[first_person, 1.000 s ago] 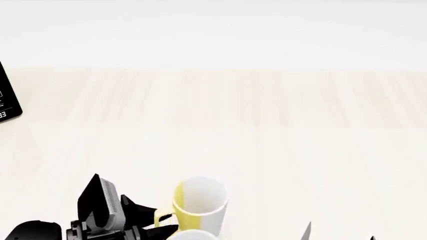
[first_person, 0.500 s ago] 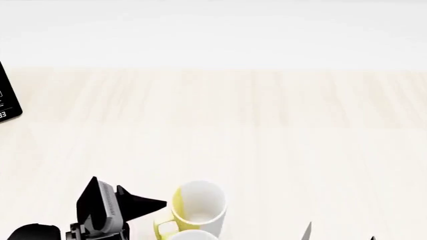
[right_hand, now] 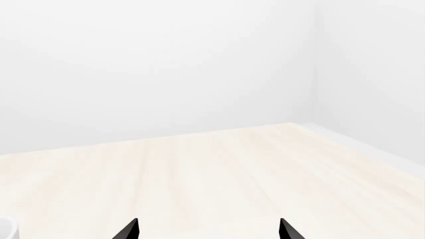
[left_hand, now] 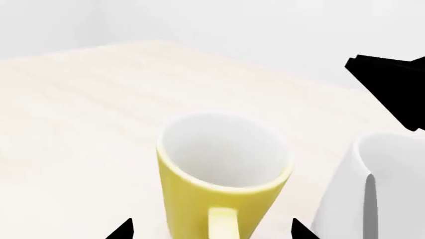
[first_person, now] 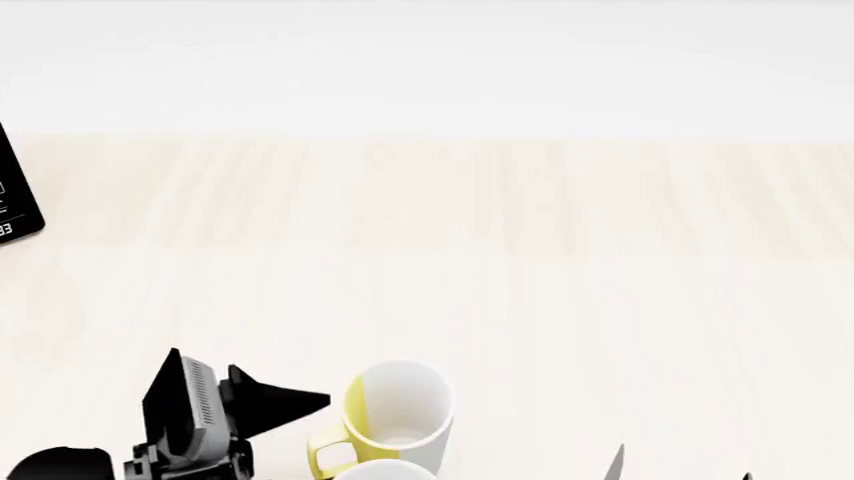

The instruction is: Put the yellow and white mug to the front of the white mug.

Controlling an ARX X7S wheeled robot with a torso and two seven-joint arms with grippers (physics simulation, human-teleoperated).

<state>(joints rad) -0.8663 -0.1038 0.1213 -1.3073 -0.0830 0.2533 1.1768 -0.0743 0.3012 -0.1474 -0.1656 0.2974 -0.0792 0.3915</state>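
Note:
The yellow and white mug stands upright near the table's front edge, with its yellow handle turned toward my left arm. In the left wrist view the mug sits straight ahead. My left gripper is open, its tips on either side of the handle and short of it, touching nothing. One of its fingers shows in the head view. The white mug stands close beside the yellow one; only its rim shows in the head view. My right gripper is open and empty.
A black device with white digits sits at the table's far left edge. The pale wooden table stretches back to a white wall. My right gripper's black fingers show beyond the white mug in the left wrist view.
My left gripper has opened, let go of the yellow handle and drawn back to the left. The yellow and white mug now stands free, a little nearer the front edge.

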